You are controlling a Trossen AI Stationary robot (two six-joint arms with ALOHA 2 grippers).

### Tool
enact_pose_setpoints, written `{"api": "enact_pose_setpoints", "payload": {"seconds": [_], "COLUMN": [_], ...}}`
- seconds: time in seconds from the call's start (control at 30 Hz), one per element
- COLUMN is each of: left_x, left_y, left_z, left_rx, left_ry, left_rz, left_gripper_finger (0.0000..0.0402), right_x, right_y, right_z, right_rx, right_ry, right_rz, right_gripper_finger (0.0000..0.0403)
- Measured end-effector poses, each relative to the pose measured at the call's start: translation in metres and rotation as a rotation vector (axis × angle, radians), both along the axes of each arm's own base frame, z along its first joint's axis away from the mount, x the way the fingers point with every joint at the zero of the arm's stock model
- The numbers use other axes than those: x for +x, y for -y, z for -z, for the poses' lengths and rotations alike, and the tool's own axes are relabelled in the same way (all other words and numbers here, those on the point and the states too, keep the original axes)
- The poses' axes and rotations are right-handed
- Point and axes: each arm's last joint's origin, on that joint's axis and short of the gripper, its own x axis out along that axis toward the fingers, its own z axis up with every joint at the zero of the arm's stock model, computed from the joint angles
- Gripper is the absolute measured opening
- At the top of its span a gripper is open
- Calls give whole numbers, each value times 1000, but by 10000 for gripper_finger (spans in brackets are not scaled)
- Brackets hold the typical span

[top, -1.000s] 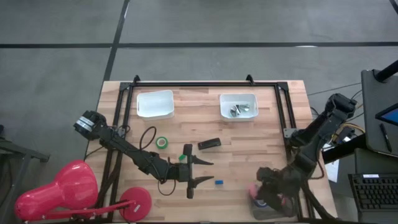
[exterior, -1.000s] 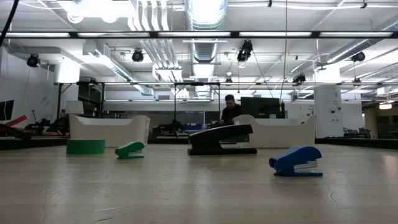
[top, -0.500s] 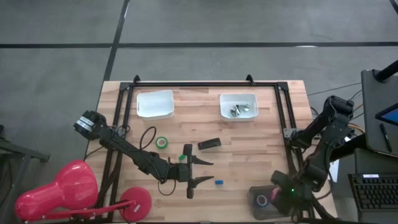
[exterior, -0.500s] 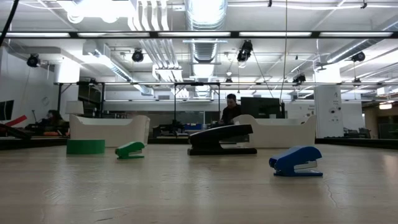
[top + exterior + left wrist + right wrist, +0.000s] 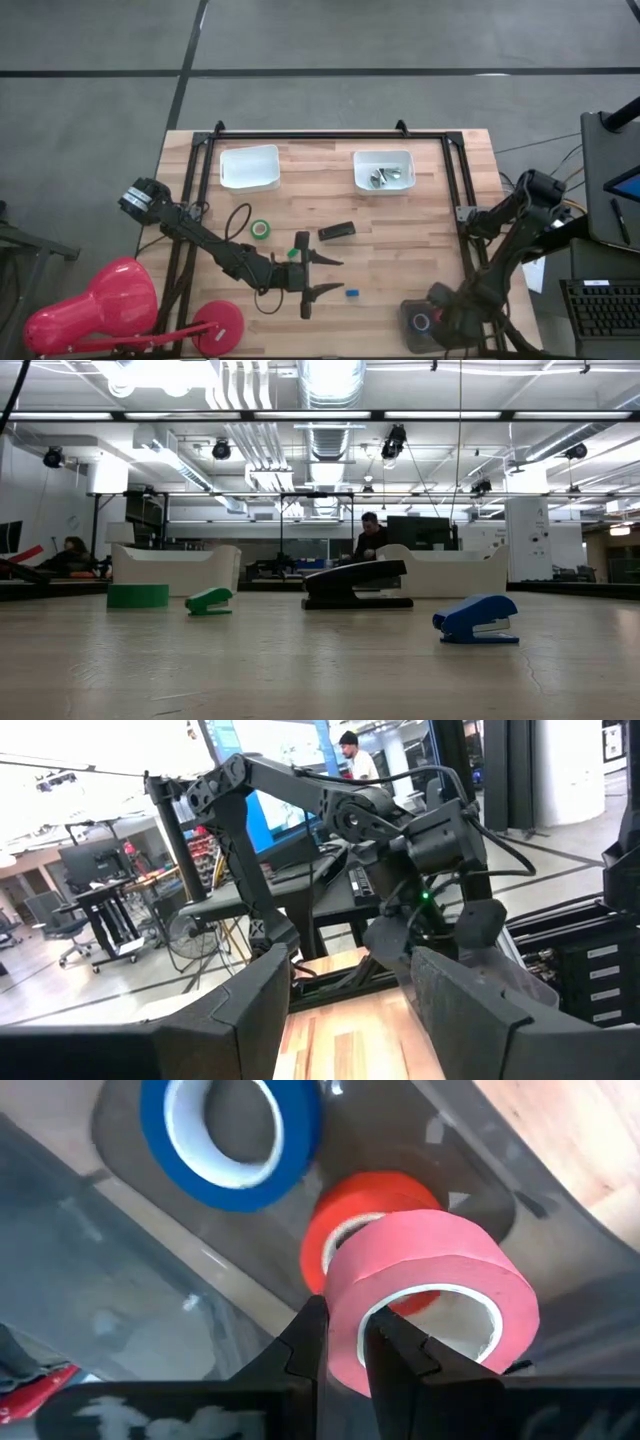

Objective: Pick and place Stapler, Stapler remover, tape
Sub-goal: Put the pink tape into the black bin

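The black stapler [image 5: 336, 231] [image 5: 357, 585] lies mid-table. A green tape roll [image 5: 260, 229] [image 5: 138, 596] lies flat left of it. A small green piece [image 5: 300, 240] and a small blue piece [image 5: 352, 293] [image 5: 478, 618] lie nearby; which thing is the stapler remover I cannot tell. My left gripper [image 5: 330, 277] [image 5: 350, 1010] hovers open beside the blue piece. My right gripper [image 5: 437, 318] [image 5: 345, 1330] points down over a dark bin [image 5: 412, 330] at the near right corner, shut on a pink tape roll [image 5: 430, 1295]. A blue roll [image 5: 230, 1130] and a red roll [image 5: 365, 1215] lie in the bin. My right gripper pinches the pink roll's wall [image 5: 345, 1315] at one spot, with one finger [image 5: 395, 1345] inside the hole and the other [image 5: 305, 1345] outside. The fingers come from above, pointing down. The roll hangs tilted over the red roll; whether the two touch I cannot tell.
Two white trays [image 5: 249, 167] [image 5: 384, 170] stand at the far side, the right one holding small metal pieces. A black frame [image 5: 330, 137] runs along the table's edges. A cable loop [image 5: 238, 220] lies near the green roll. A red stand [image 5: 215, 328] sits at the near left.
My right gripper has gone down and toward the table's near right corner with the pink roll. It has tipped over and now points down into the bin. The left arm and the things on the table have stayed where they were.
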Motion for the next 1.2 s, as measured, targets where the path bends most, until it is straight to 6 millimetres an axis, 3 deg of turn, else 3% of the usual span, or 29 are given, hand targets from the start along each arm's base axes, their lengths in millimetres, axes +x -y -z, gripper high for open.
{"api": "enact_pose_setpoints", "payload": {"seconds": [0.27,0.47,1.0,1.2], "left_x": [0,0,0,0], "left_y": [0,0,0,0], "left_z": [0,1,1,2], "left_rx": [2,3,5,7], "left_ry": [-4,-7,-11,-15], "left_rz": [0,0,0,-1], "left_gripper_finger": [213,213,213,213], "right_x": [15,16,19,21], "right_y": [-2,-4,-7,-6], "right_z": [5,12,18,21], "right_rx": [2,21,23,0], "right_ry": [-17,-101,-79,-63], "right_rz": [-10,-18,-49,-53], "right_gripper_finger": [45,45,46,80]}}
